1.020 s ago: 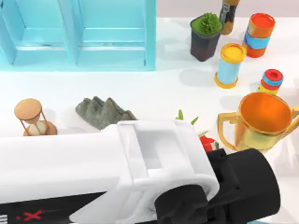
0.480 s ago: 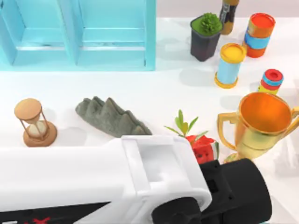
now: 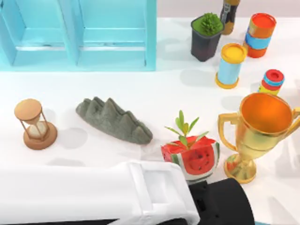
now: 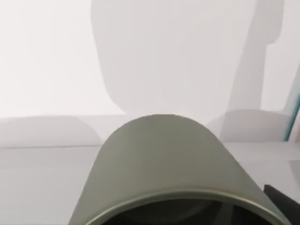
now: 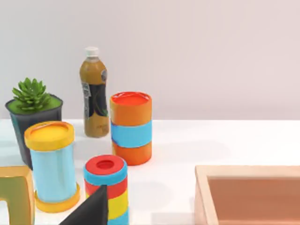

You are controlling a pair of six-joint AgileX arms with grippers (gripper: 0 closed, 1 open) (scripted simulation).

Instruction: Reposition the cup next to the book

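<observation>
The cup (image 3: pixel 262 131) is the plain grey-green one at my left gripper. A gold trophy stands upright on its round foot at the table's right side, with nothing holding it. My left arm (image 3: pixel 93 197) lies across the bottom edge, and its black end (image 3: pixel 220 206) sits just below and left of the trophy's foot. A thin teal sliver of the book (image 3: pixel 262 223) peeks out at the bottom edge beside that black end. A black tip of my right gripper (image 5: pixel 91 208) shows low in the right wrist view, with a gold handle (image 5: pixel 14 197) beside it.
A watermelon-patterned planter (image 3: pixel 191 157) stands close left of the trophy. Also here are a grey rock ridge (image 3: pixel 112 119), an hourglass (image 3: pixel 33 124), a light-blue shelf unit (image 3: pixel 79 33), a succulent pot (image 3: pixel 206 35), a bottle (image 3: pixel 229 16), several coloured cylinders (image 3: pixel 230 65), and a wooden box (image 5: pixel 248 192).
My left arm has drawn back toward the bottom edge, uncovering the watermelon planter and the trophy's stem and foot. The trophy has stayed in place.
</observation>
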